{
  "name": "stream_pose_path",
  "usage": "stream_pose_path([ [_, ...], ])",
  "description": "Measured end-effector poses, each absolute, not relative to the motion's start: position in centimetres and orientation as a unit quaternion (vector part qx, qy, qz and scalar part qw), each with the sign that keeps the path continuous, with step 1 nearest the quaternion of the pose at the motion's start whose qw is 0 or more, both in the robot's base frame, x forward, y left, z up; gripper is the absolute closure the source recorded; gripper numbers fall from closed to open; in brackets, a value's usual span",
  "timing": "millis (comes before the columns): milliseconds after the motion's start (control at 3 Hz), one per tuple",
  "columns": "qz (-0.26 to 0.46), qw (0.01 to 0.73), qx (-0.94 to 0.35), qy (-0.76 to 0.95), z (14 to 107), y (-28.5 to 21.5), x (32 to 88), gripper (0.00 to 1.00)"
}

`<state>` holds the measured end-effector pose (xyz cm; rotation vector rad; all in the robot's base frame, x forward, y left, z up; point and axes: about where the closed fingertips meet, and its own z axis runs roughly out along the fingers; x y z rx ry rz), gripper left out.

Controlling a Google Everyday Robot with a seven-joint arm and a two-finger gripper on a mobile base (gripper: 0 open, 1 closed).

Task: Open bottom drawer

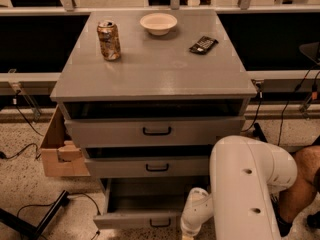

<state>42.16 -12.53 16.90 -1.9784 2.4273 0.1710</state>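
- Camera view is looking down on a grey cabinet (pixel 150 71). Its tabletop is carrying a can (pixel 109 40) near the rear left corner, a white bowl (pixel 158 23) at the middle of the rear edge and a dark packet (pixel 203 44) toward the rear right corner.
- The bottom drawer (pixel 145 204) is standing pulled out well past the front edge, showing its plain grey inside and a black loop handle (pixel 160 223).
- The middle drawer (pixel 150 167) and top drawer (pixel 155 131) are sitting slightly out.
- The gripper (pixel 190 230) is hanging just right of that handle, cut off by the frame's bottom; I cannot tell whether it is open or closed.
- The white arm (pixel 245 189) is filling the space below the front right corner.
- A cardboard box (pixel 55 151) is sitting on the floor below the left edge.
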Motion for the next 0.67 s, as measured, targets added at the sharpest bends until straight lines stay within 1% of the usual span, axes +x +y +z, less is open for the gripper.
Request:
stream_pose_path([
  [333,0.055,0.003,-0.631,0.774,17.39,-12.53,42.16,0.62],
  [667,0.055,0.003,-0.631,0.774,18.06,-12.53,42.16,0.93],
])
